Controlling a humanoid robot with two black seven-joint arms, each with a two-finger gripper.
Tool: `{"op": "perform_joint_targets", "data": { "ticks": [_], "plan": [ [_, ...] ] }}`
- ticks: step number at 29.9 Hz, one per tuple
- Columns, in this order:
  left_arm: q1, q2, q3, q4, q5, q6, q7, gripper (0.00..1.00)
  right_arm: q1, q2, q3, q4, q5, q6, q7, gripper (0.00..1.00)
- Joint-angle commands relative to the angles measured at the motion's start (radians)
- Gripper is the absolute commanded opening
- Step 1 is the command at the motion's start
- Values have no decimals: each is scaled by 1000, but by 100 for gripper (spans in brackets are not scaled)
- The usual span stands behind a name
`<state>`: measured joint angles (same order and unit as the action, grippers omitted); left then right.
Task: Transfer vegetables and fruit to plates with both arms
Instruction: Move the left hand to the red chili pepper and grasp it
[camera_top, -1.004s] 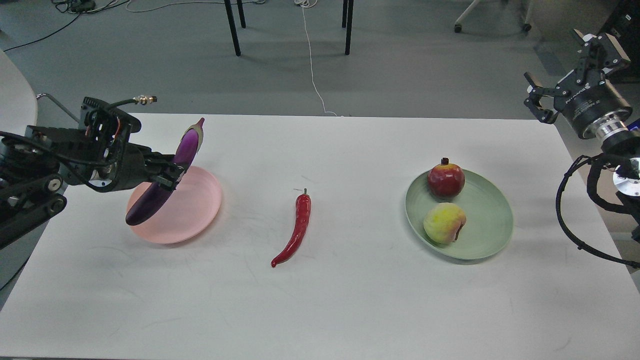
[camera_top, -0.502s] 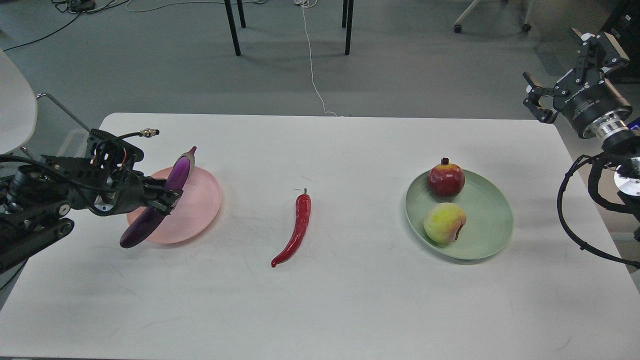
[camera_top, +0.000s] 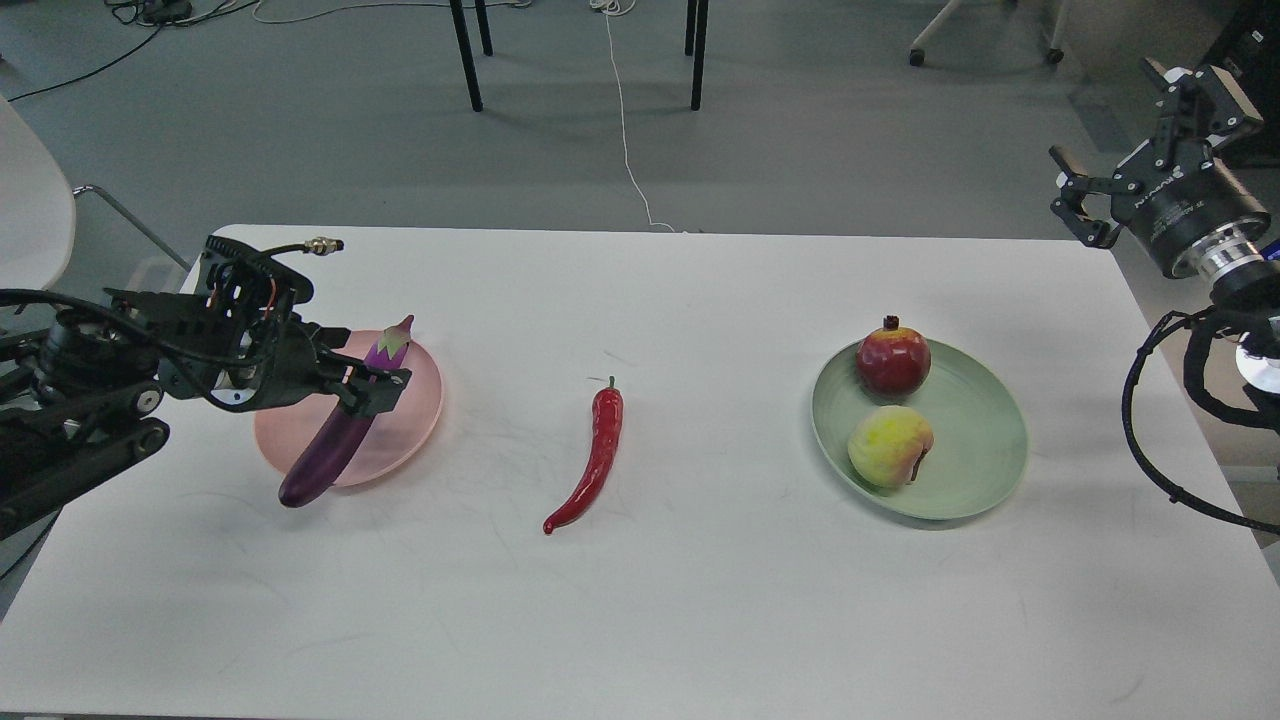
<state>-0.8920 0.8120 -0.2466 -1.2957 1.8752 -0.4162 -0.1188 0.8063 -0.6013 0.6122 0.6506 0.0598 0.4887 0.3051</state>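
Over the pink plate (camera_top: 405, 425) my left gripper (camera_top: 372, 386) has opened wide and let go of the eggplant (camera_top: 340, 438); my right gripper (camera_top: 1085, 200) waits with fingers spread.

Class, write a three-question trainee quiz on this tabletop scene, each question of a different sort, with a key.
1. True or false: the chili pepper lies on the pink plate.
2. Which two fruits sit on the green plate?
3. The left tool holds: A) the eggplant B) the peach C) nothing.

Key: 1 false, it lies on the table. 2 the pomegranate and peach. 3 C.
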Motion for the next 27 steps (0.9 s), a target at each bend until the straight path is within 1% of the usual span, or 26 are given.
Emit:
{"op": "perform_joint_targets", "data": {
  "ticks": [1,4,6,7,9,10,12,14,18,23,27],
  "plan": [
    [-59,-8,1,-121,1,-24,8,86,-12,-57,15,44,14,0,2,99],
    [-71,-45,4,-181,2,-72,11,86,-47,-92,20,61,17,0,3,99],
    [-65,-94,12,-206,5,-72,22,86,-70,-98,23,64,18,0,3,99],
    [-61,-118,15,-212,10,-72,34,86,-78,-107,29,64,18,0,3,99],
    [-56,-180,27,-214,10,-72,88,86,-99,-133,53,67,20,0,5,99],
    [-57,-213,35,-212,10,-72,123,86,-111,-138,66,67,20,0,3,99],
    [-61,-270,43,-203,12,-72,178,86,-136,-141,87,66,20,0,3,99],
    [-58,-322,53,-198,13,-72,203,86,-153,-141,98,66,20,0,3,99],
    [-61,-390,125,-171,64,-72,206,86,-162,-141,101,66,20,0,5,99],
    [-56,-425,133,-42,87,-72,203,86,-164,-141,103,66,20,0,5,99],
    [-53,-433,138,4,85,-72,202,86,-164,-141,107,66,20,0,5,99]
  ]
}}
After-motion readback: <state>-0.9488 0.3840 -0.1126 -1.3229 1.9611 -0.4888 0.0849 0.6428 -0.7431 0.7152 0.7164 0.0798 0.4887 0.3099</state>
